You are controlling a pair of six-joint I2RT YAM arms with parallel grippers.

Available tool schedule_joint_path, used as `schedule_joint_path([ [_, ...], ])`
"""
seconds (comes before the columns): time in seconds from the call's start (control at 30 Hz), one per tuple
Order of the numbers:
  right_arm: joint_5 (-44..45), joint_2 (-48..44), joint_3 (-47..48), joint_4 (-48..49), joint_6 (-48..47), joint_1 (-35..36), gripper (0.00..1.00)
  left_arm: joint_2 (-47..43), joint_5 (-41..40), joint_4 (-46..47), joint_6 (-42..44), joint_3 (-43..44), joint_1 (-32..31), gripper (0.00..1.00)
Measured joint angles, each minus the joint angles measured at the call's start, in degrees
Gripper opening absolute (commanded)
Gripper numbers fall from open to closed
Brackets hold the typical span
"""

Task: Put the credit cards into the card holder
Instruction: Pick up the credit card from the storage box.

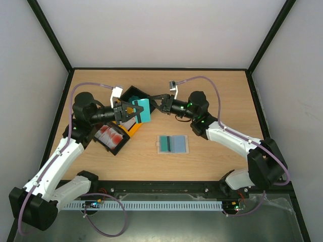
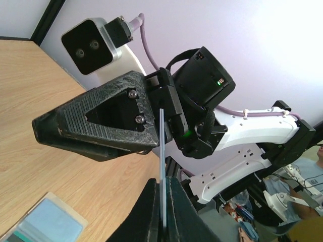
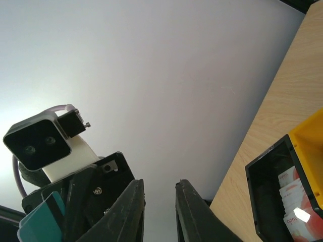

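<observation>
Card holder (image 1: 172,144) lies open on the table (image 1: 222,96), nearest you, blue and teal showing inside. At its ten o'clock a black bin (image 3: 260,201) holds red-marked cards (image 1: 110,135). Farther, at eleven o'clock, your left gripper (image 1: 133,112) is clamped on a teal card (image 1: 142,110). Your right gripper (image 3: 160,182) sits at the card's two o'clock, fingers slightly apart, empty.

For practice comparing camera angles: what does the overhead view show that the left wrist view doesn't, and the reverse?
Overhead only: the black bin of red-and-white cards and the yellow tray beside it. Left wrist only: the lenses of the right arm's camera and room clutter behind. Both: the teal card pinched in the left tool, and the card holder lying on the table.
</observation>
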Motion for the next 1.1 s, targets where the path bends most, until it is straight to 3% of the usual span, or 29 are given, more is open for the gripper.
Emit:
schedule_joint_path([
  [0.33,1.6,-5.9,-1.5,-3.0,-4.8,0.0,0.45,0.4,-2.0,-1.4,0.8,0.0,0.0,0.03],
  [0.53,2.5,-9.1,-1.5,-2.8,-6.1,0.0,0.44,0.4,-2.2,-1.6,1.0,0.0,0.0,0.03],
  [0.87,0.7,-5.5,-0.4,-4.7,-7.4,1.1,0.34,0.4,-0.5,-1.3,1.0,0.0,0.0,0.03],
  [1.1,1.3,-5.5,-0.2,-4.8,-7.9,1.4,0.48,0.4,-0.7,-1.2,1.0,0.0,0.0,0.03],
])
